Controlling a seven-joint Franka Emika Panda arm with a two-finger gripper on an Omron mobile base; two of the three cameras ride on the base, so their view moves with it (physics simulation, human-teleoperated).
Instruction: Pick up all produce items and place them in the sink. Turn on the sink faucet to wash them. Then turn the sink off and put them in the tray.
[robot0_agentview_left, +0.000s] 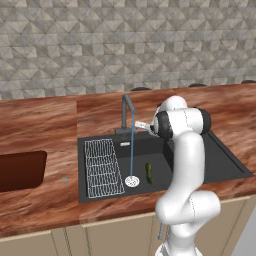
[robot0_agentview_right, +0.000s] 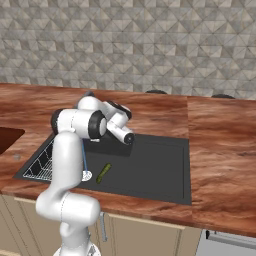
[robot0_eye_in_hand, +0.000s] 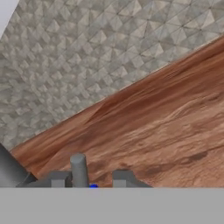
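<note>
Left base view shows 1 produce item, a short dark-green cucumber, lying flat on the floor of the black sink, just right of the round silver drain and well right of the white wire rack. A thin stream of water falls from the faucet spout straight onto the drain, so the tap is running and the stream lands beside the cucumber, not on it.

From the right base view the cucumber again lies just beside the drain, tilted across the basin floor and touching nothing else. The dark reddish-brown tray sits on the wood counter, well left of the sink.

The gripper is up at the faucet, its fingertips standing a narrow gap apart; whether they pinch the grey upright post beside them I cannot tell, since the hand view cuts them off low.

Handling, as a judgement: the cucumber looks light, stiff and smooth-skinned, and with water running close by it is probably slick. Its rounded body would roll under a glancing touch, so the sensible hold is across its middle, fingers closing on the 2 long sides from above.

No brand, label or writing can be read on anything.
</note>
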